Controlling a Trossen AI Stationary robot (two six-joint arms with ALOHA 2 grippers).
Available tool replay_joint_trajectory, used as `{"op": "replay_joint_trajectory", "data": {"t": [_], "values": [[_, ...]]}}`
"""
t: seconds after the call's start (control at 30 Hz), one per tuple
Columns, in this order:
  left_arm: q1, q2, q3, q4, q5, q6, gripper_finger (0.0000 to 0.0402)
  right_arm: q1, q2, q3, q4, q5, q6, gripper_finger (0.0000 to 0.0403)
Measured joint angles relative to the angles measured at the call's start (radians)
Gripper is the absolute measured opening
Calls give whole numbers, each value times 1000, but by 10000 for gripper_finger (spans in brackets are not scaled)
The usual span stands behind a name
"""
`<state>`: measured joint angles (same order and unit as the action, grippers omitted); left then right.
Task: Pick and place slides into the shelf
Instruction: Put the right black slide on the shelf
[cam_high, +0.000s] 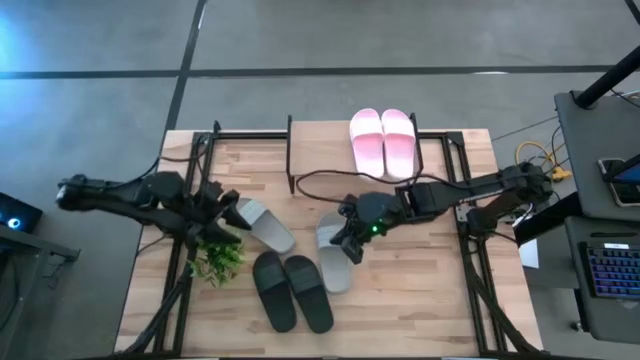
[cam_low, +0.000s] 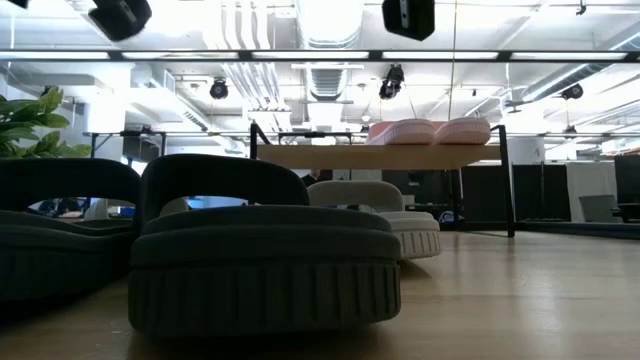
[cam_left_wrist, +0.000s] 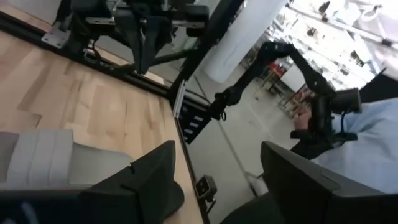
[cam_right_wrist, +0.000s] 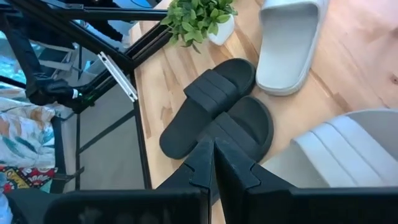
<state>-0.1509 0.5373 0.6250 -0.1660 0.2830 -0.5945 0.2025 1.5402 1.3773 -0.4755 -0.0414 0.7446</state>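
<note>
The pink slides (cam_high: 383, 140) lie side by side on the top board of the shelf (cam_high: 320, 150), which stands at the far edge of the bench (cam_high: 420, 300). The black slides (cam_high: 291, 289) sit together near the middle of the near edge, just beside a small potted plant (cam_high: 218, 257) toward the left edge. One grey slide (cam_high: 262, 224) lies left of centre, by the left gripper (cam_high: 222, 210), whose jaws stand spread with nothing seen between them. The other grey slide (cam_high: 334, 254) lies at the centre, partly under the right gripper (cam_high: 347, 243), whose jaws are pressed together and empty above the slides.
</note>
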Motion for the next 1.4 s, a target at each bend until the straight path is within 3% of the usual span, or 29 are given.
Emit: {"op": "replay_joint_trajectory", "data": {"t": [0.33, 0.5, 0.63, 0.8, 0.93, 1.13, 1.4], "values": [[-323, 226, 165, -86, -242, 20, 223, 67, 0, 0, 1, 71, 74, 8], [-415, 353, 220, -232, -342, -32, 223, 92, 0, 0, 1, 81, 82, 8], [-470, 424, 231, -230, -374, -53, 223, 118, 0, 0, 1, 95, 77, 9], [-503, 494, 234, -224, -376, -53, 223, 151, -7, 0, -62, 91, 51, 8], [-506, 570, 229, -207, -375, -76, 223, 177, -10, 2, -211, 89, 7, 8], [-496, 702, 229, 14, -379, -166, 223, 183, -12, 2, -431, 88, -39, 9], [-465, 790, 228, 204, -406, -213, 223, 184, -15, 2, -457, 91, -86, 9]]}}
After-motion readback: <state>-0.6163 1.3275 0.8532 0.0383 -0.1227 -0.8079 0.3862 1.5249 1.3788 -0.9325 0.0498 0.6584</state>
